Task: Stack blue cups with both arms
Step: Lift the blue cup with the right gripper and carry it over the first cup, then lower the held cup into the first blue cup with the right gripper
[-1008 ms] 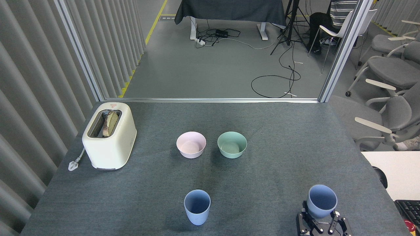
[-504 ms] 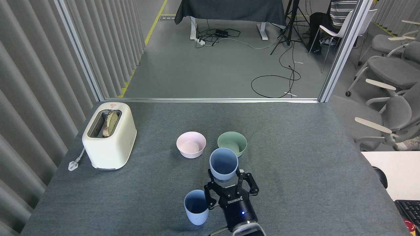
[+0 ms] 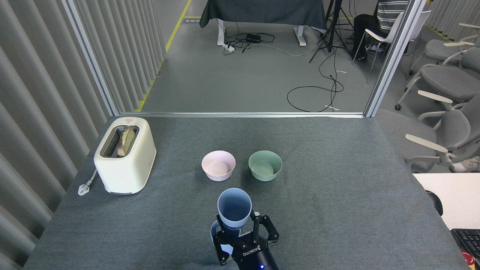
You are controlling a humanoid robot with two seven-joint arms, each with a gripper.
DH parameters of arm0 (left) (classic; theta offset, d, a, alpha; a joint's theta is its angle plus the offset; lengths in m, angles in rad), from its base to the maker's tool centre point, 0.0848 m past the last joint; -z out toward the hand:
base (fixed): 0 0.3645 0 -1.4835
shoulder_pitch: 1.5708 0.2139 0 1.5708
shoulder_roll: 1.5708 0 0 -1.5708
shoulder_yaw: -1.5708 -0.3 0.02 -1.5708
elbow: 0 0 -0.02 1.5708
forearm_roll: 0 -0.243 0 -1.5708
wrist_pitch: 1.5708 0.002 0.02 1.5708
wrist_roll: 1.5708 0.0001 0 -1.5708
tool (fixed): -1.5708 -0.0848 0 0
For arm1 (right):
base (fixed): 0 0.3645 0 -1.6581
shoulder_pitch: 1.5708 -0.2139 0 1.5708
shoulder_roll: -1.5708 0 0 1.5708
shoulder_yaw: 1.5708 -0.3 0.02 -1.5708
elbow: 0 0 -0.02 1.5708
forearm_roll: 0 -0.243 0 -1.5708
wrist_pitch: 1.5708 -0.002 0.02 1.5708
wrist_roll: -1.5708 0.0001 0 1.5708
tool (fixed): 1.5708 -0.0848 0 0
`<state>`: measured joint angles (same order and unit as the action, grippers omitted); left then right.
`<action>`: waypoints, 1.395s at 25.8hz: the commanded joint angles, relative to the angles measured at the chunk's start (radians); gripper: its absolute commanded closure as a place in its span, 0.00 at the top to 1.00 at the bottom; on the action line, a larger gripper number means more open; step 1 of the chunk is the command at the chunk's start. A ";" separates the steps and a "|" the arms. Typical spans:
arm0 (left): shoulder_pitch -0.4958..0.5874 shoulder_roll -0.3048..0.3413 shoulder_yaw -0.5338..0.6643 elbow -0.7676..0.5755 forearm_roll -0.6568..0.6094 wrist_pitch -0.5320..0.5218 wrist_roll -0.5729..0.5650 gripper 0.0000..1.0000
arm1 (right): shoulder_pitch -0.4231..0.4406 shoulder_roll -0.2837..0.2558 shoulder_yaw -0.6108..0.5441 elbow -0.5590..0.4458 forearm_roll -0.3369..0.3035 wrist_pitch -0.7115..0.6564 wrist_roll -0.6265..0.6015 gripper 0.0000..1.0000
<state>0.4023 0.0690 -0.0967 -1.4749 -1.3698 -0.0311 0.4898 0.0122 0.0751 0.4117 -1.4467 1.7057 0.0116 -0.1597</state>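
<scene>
Since half a second ago your right gripper has swung left and toward you, carrying its blue cup from in front of the mint-green bowl to a spot right over the second blue cup. That second cup has not shifted on the desk; now it is mostly hidden behind the fingers and the held cup, with only a sliver of its rim and wall showing at the left of the fingers.

The fingers are closed around the lower body of the held cup, which stands upright above them, mouth open to the head view. Your left gripper is not in the picture.

By my reading the pick-up and the carry across are done. What is left is the stacking itself: lining the held cup's narrow base up with the mouth below, lowering it in, and letting go. I cannot tell from here whether the base already sits over that mouth or a little to its right.

Both cups are pale periwinkle, matte, handleless and tapered to a narrower base, so one should nest in the other. The pink bowl and the toaster sit well beyond and to the left of the fingers.
</scene>
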 commanded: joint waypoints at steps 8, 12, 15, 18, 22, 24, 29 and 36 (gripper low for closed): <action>0.000 0.000 0.000 0.001 0.000 0.000 0.000 1.00 | 0.003 0.002 0.027 0.014 0.023 -0.016 -0.001 0.55; 0.000 0.000 0.000 0.001 0.000 0.000 0.000 1.00 | 0.002 0.002 0.021 0.052 0.015 -0.015 -0.003 0.55; 0.000 0.000 0.000 0.001 0.000 0.000 0.001 1.00 | 0.002 0.002 0.018 0.063 0.012 -0.016 -0.004 0.55; 0.000 0.000 0.000 0.001 0.000 0.000 0.001 1.00 | -0.001 0.005 0.019 0.077 0.012 -0.022 -0.006 0.55; 0.000 0.000 0.000 0.002 0.000 0.000 0.000 1.00 | -0.014 0.009 0.015 0.095 0.009 -0.028 -0.011 0.55; 0.000 0.000 0.000 0.002 0.000 0.000 0.001 1.00 | -0.017 0.009 0.013 0.108 0.009 -0.028 -0.012 0.56; -0.002 0.000 0.002 0.007 0.000 0.000 0.001 1.00 | -0.028 0.014 0.013 0.135 -0.009 -0.028 -0.012 0.58; -0.002 0.000 0.002 0.007 0.002 0.000 0.000 1.00 | -0.029 0.015 0.016 0.132 -0.063 -0.028 -0.012 1.00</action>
<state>0.4006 0.0690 -0.0951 -1.4682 -1.3697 -0.0305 0.4899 -0.0154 0.0895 0.4263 -1.3127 1.6625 -0.0166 -0.1718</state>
